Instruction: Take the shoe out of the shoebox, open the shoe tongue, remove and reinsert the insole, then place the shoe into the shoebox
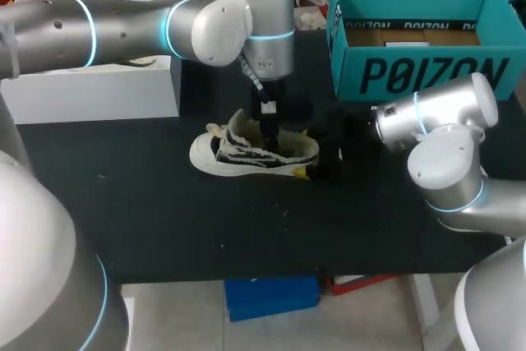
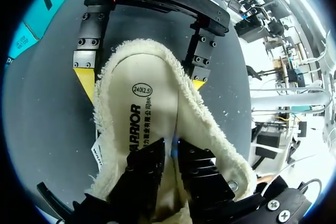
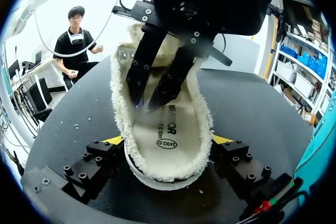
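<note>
Clamping shoe (image 1: pixel 255 152) at heel between right fingers (image 3: pixel 113 140), centre frame; best peeling insole (image 3: pixel 168 135) slowly once left fingers (image 2: pixel 147 171) pinch shut on it.

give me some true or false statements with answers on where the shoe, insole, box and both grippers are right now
1. The shoe sits inside the shoebox. False: it lies on the table, in front of the box.
2. The right gripper clamps the shoe's heel from both sides. True.
3. The left gripper reaches down into the shoe's opening. True.
4. The insole lies on the table beside the shoe. False: it is inside the shoe.
5. The shoebox has its lid on. False: its top is open.
</note>
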